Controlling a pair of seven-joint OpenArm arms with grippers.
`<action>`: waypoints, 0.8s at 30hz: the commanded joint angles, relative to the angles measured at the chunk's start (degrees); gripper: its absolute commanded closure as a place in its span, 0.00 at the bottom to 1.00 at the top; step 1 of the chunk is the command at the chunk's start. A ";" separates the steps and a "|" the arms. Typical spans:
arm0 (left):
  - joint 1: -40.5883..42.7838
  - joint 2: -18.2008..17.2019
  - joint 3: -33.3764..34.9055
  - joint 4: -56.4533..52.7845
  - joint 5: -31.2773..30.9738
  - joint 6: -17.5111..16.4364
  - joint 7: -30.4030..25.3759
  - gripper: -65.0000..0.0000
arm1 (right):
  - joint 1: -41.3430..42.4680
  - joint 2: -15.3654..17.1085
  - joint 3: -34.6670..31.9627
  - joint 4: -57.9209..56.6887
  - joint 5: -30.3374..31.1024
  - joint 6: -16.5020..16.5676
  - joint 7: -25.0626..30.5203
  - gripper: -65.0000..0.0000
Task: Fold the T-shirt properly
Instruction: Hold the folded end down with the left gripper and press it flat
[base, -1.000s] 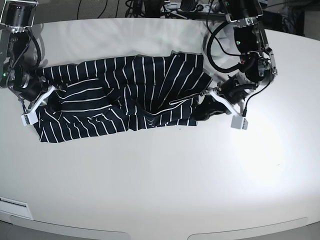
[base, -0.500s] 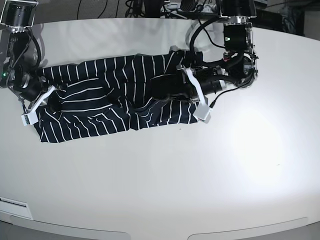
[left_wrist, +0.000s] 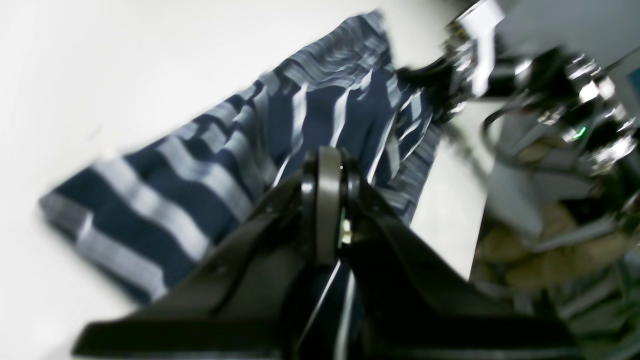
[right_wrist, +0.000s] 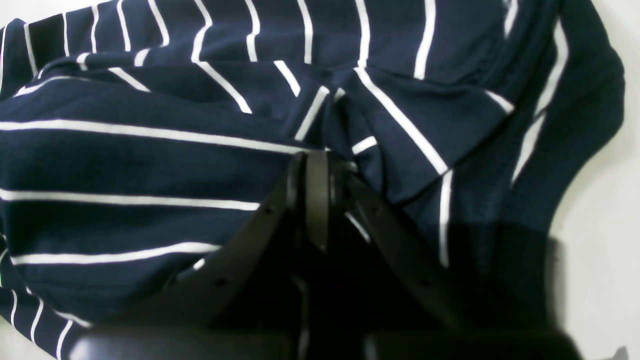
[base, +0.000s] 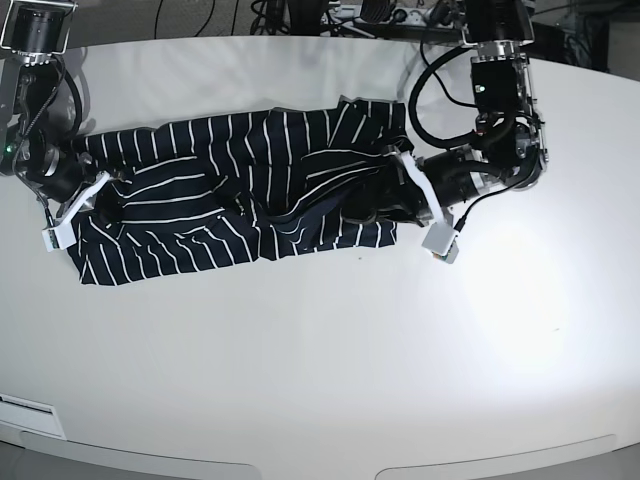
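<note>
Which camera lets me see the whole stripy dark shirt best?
The base view: the dark navy T-shirt with thin white stripes lies there end to end, bunched on the white table. The right wrist view shows only close-up folds; the left wrist view shows one blurry stretch.

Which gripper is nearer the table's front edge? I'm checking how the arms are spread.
Left. The left gripper sits on the T-shirt's end, slightly closer to the table's front edge than the right gripper at the opposite end.

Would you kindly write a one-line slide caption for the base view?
Both shut grippers, left and right, grip opposite ends of the striped T-shirt lying bunched on the white table.
</note>
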 joint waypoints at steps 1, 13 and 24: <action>-0.63 0.31 0.59 0.90 -2.10 -0.83 -0.33 1.00 | -1.27 -0.07 -1.01 -0.94 -4.42 -0.63 -7.34 1.00; 0.83 -2.25 2.25 4.04 -6.36 -0.93 6.23 0.42 | -1.27 -0.07 -1.01 -0.94 -4.57 -0.66 -7.34 1.00; 1.11 -4.24 2.25 4.37 -2.49 -0.93 4.87 1.00 | -1.27 -0.09 -1.01 -0.94 -4.39 -0.68 -7.34 1.00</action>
